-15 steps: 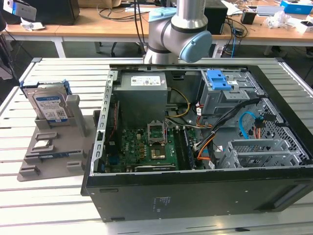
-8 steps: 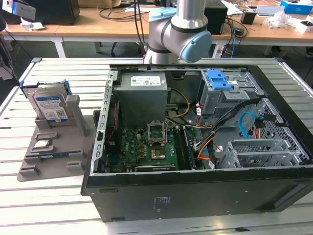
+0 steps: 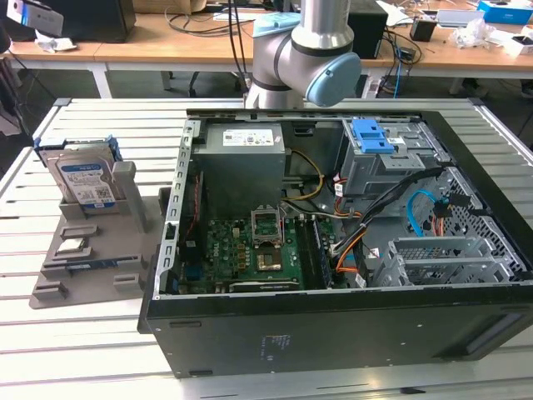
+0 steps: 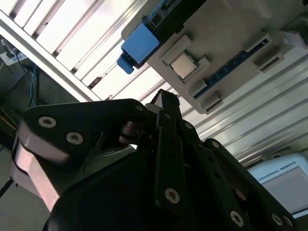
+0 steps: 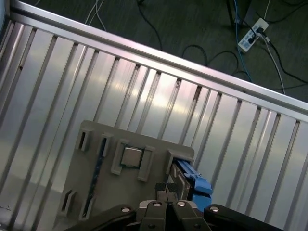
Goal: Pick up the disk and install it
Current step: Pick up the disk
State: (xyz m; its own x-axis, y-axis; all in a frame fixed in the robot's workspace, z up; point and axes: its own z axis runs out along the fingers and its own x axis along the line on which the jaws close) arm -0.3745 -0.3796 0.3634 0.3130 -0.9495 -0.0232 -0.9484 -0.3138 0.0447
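Disk point(image 3: 86, 177) is seen in the exterior view standing on edge in a slot of the grey stand point(image 3: 87, 267), at the exterior view's left and well apart from the opened computer case point(image 3: 333, 317). It is presumably kept upright so that its flat faces are offered to a grasp from above. The case is laid on its side with the panel off, which likely leaves the blue-tabbed drive cage point(image 3: 371, 137) reachable from above.

In the second wrist view the gripper point(image 4: 163, 95) is held over the stand point(image 4: 231, 29), and the disk point(image 4: 140, 44) is viewed edge-on, marked by its blue rail.

In the first wrist view the gripper point(image 5: 167, 186) is found just beside the disk point(image 5: 193, 179), not touching it as far as can be judged. Its fingers appear pressed together, and nothing is held between them. The pick-up is judged not yet made.
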